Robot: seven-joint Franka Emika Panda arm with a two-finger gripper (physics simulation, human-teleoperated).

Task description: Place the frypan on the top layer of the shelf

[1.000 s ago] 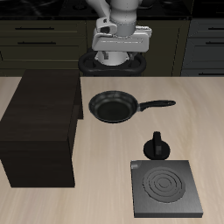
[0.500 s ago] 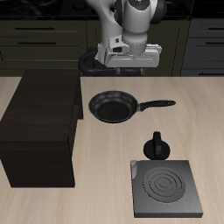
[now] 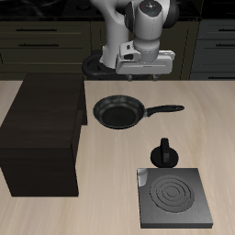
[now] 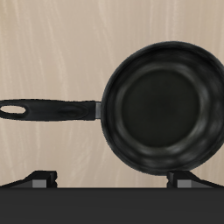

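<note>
We saw the pan [image 3: 119, 112] flat on the desk [image 3: 110, 193], just beside the shelf [image 3: 41, 133], toward the back of the desk. Its rim sat close to the shelf's side wall; we could not tell if they touched. The handle [image 3: 163, 110] ran straight out, away from the shelf, lying level on the desk. Nothing was in the pan; the inside looked glossy and dark.

The shelf stood on the desk as a big dark box, flat top bare. The pan was not yet on it.

The claw [image 3: 144, 72] hung above the back edge of the desk, over and behind the pan, well clear of it. It held nothing. In the wrist view we saw the pan [image 4: 164, 98] from above, handle [image 4: 48, 110] sticking out sideways with a hanging hole at its end. Two finger tips [image 4: 40, 178] showed at the edge of that view, set wide apart, with the pan's rim between them in the picture but not touched. So we noted the claw as spread apart.

Nearer the front edge sat a dark square stove plate [image 3: 173, 198] with rings on it. The stove's small black knob stood just behind the plate, apart from the pan handle.
</note>
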